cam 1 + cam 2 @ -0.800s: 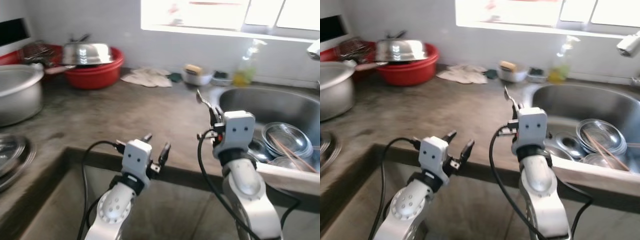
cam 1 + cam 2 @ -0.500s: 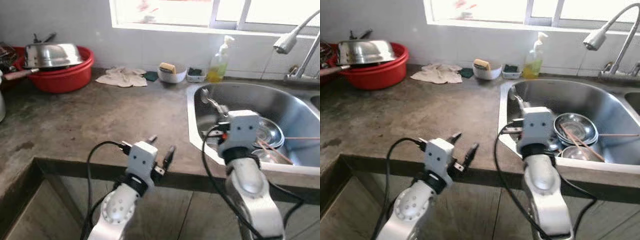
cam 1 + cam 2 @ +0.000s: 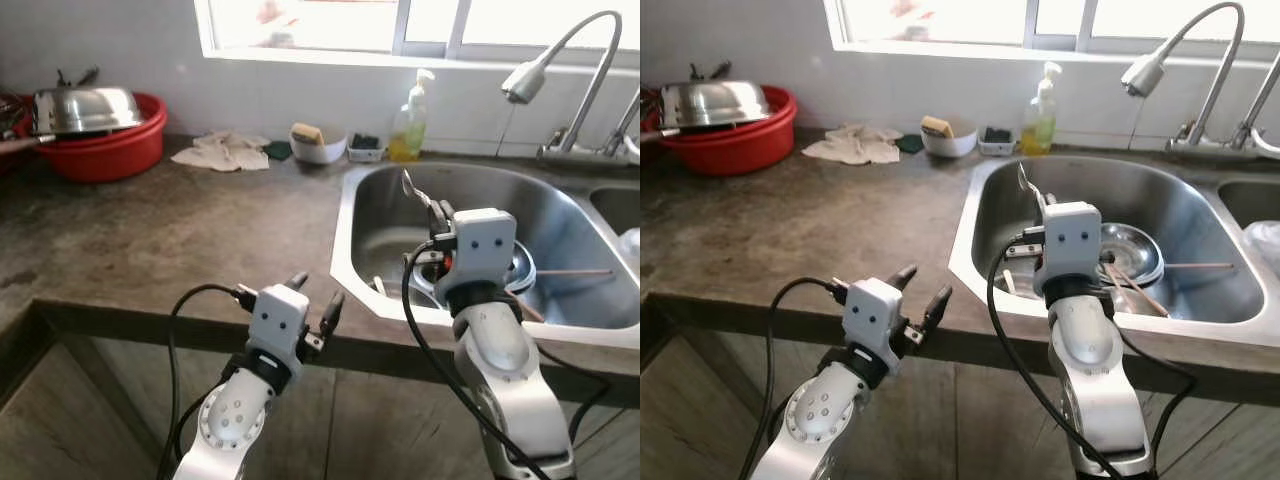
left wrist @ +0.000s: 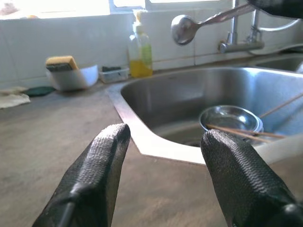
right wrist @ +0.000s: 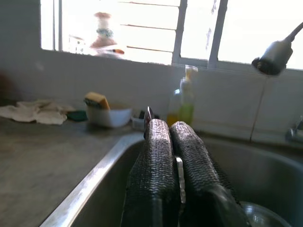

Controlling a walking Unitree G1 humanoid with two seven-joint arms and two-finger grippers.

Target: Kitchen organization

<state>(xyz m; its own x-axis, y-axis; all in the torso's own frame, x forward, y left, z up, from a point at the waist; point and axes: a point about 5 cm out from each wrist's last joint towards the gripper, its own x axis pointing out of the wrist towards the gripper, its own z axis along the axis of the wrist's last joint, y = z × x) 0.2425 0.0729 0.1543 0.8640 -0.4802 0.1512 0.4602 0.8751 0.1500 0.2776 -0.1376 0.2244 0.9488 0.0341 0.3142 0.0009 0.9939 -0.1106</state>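
The right gripper (image 3: 428, 205) holds one spoon (image 3: 413, 189) pinched between closed fingers, raised over the sink (image 3: 360, 205). The left gripper (image 3: 315, 298) hangs fingers apart at the surface (image 3: 150, 235) edge. Around: one soap bottle (image 3: 408, 122), one sponge bowl (image 3: 315, 146), one red basin (image 3: 95, 152), steel bowls (image 3: 1135, 250) with chopsticks (image 3: 1130, 285).

Grey stone counter (image 3: 180, 240), mottled surface. Red plastic basin (image 3: 105, 150) at far left against the wall, inverted steel bowl (image 3: 78, 108) resting in it. Crumpled pale cloth (image 3: 222, 151) on the counter near the wall. Small white bowl (image 3: 316, 150) holding a yellow sponge (image 3: 305, 133). Yellow dish-soap bottle (image 3: 408, 122) beside it. Curved chrome faucet (image 3: 570, 55) above. Bright window (image 3: 420, 20) behind.
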